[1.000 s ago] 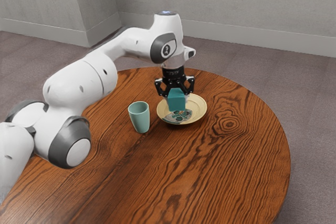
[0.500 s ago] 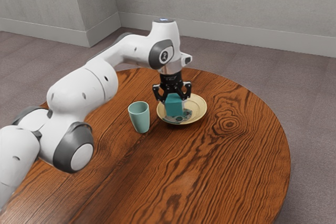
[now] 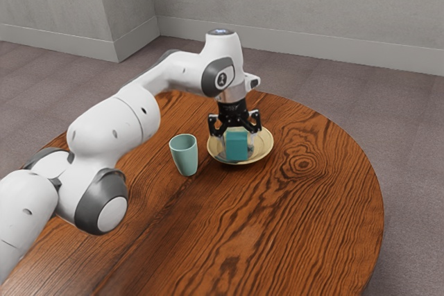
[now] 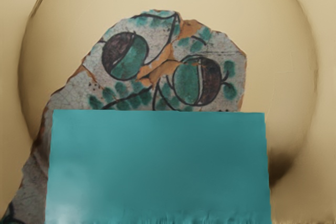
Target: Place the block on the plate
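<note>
While our end effector [image 3: 236,149] grips the block [image 3: 237,142] between its two fingers, we have that teal piece upright over the plate [image 3: 263,146], inside the rim as seen from the exterior; we cannot tell whether its base touches. In the wrist view, the block covers part of the plate's painted fruit and leaf pattern [image 4: 157,72]. Near the plate, on the exterior view's left, our cup [image 3: 185,159] stands upright on the wooden table [image 3: 291,220].

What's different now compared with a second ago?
My gripper and the teal block have moved down toward the plate. I can't tell whether the block has been let go. The plate and the green cup stayed put.
</note>
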`<state>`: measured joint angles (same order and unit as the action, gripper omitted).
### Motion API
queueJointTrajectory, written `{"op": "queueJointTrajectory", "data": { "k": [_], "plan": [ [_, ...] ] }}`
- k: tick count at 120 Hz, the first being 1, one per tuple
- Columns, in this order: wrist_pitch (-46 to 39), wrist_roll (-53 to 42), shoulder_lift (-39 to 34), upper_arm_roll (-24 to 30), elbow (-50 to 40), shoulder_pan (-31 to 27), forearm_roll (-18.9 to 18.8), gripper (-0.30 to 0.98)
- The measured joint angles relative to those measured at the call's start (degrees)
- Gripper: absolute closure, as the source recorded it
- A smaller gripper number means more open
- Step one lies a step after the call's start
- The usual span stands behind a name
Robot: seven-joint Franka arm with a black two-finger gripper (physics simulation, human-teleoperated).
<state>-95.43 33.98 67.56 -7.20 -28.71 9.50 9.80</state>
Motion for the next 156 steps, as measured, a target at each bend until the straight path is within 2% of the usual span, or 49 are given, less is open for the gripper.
{"op": "queueJointTrajectory", "data": {
  "k": [36,52,64,91,103,119,156],
  "plan": [
    [2.22,-0.15,-3.58,-0.40,0.84,0.16,-0.33,0.02],
    [3.81,-0.18,-10.53,-0.96,-3.64,0.33,-0.55,0.01],
    [4.53,-0.23,-22.38,-0.79,-16.13,1.05,-1.87,0.01],
    [1.98,-0.36,-53.19,3.05,-53.92,0.63,-6.50,0.00],
    [1.43,-1.47,-64.29,4.53,-64.69,0.23,-8.94,0.00],
    [3.74,-4.95,-68.06,4.58,-66.94,-0.88,-9.99,0.00],
    [5.80,-12.27,-68.42,4.86,-67.30,-4.29,-10.34,0.00]
  ]
}}
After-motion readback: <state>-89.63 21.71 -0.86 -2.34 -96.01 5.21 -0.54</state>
